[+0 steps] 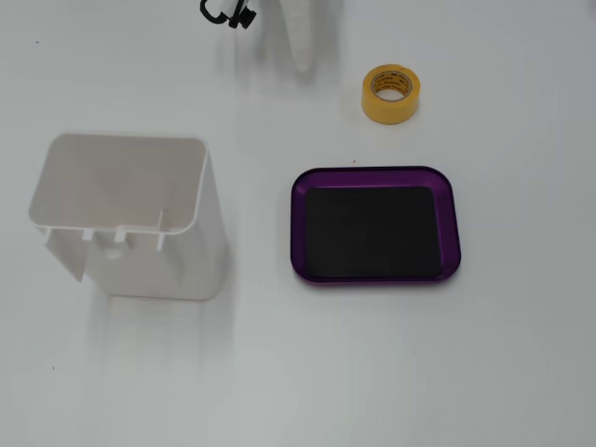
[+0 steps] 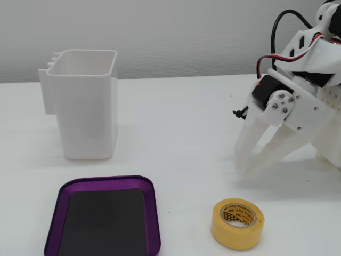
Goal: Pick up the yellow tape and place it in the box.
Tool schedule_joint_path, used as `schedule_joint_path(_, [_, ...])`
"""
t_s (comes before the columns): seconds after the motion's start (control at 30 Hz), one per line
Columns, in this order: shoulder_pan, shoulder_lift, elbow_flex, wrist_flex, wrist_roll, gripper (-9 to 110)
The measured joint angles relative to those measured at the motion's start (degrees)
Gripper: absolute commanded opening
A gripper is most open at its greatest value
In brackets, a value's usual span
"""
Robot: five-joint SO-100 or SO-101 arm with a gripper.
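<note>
The yellow tape (image 1: 385, 108) lies flat on the white table, just beyond the far rim of the box (image 1: 372, 171), a shallow purple tray with a bare black base. In the side-on fixed view the tape (image 2: 234, 236) sits at the front, right of the box (image 2: 106, 181). My gripper (image 2: 243, 169) points down at the table a little behind the tape, its white fingertips together with nothing between them. From above, only the gripper's (image 1: 304, 63) white fingers show at the top edge, left of the tape.
A tall white plastic container (image 1: 130, 219) stands upright and open-topped to the left of the tray; the side-on fixed view shows the container (image 2: 85, 112) behind the tray. The arm's white body and cables (image 2: 311, 69) fill the right side there.
</note>
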Motion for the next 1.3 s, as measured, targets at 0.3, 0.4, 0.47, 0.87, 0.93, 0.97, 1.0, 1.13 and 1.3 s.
schedule_joint_path(0.3, [0.00,0.00,0.00,0.00,-0.44,0])
schedule_joint_path(0.4, [0.00,0.00,-0.62,-0.62,-0.44,2])
schedule_joint_path(0.47, [0.09,0.00,-2.55,-1.85,-1.05,5])
schedule_joint_path(0.87, [7.47,-3.87,-19.07,-3.69,-17.93,7])
schedule_joint_path(0.93, [7.73,-9.32,-22.94,-2.90,-18.72,7])
schedule_joint_path(0.97, [6.86,-12.92,-25.31,-2.64,-18.98,8])
schedule_joint_path(1.0, [6.77,-17.14,-28.12,-2.02,-19.42,8])
schedule_joint_path(1.13, [1.85,-35.16,-38.67,3.25,-22.94,13])
schedule_joint_path(1.3, [-8.88,-51.94,-48.25,9.05,-24.08,14])
